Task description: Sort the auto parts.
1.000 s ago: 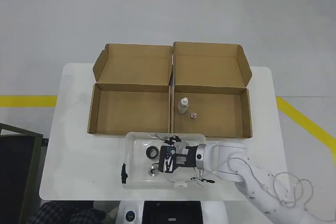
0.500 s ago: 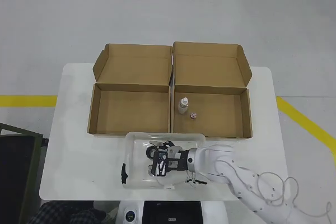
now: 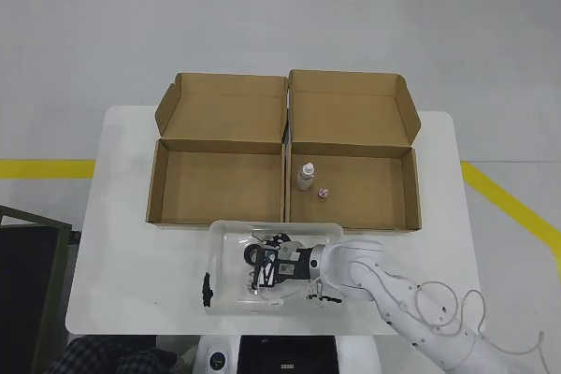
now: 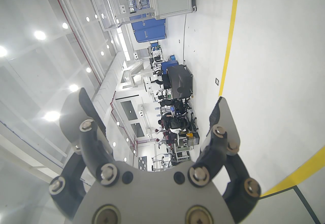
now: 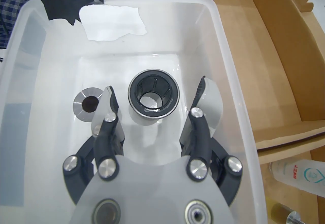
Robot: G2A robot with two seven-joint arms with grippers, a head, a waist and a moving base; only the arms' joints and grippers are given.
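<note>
Grasp approach: right gripper (image 5: 156, 86), jaws spread, inside clear plastic bin (image 5: 223, 39); black metal-rimmed cylindrical sleeve (image 5: 153, 98) lies just ahead, centred between them. Next move likely calls for descent, then closing.

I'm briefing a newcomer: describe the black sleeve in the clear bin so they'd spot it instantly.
Find the clear plastic bin beside the cardboard boxes. Inside, between the open fingers of the right gripper, stands a short hollow cylinder. It is black with a metal rim, unlike the flat silver disc beside it.
</note>
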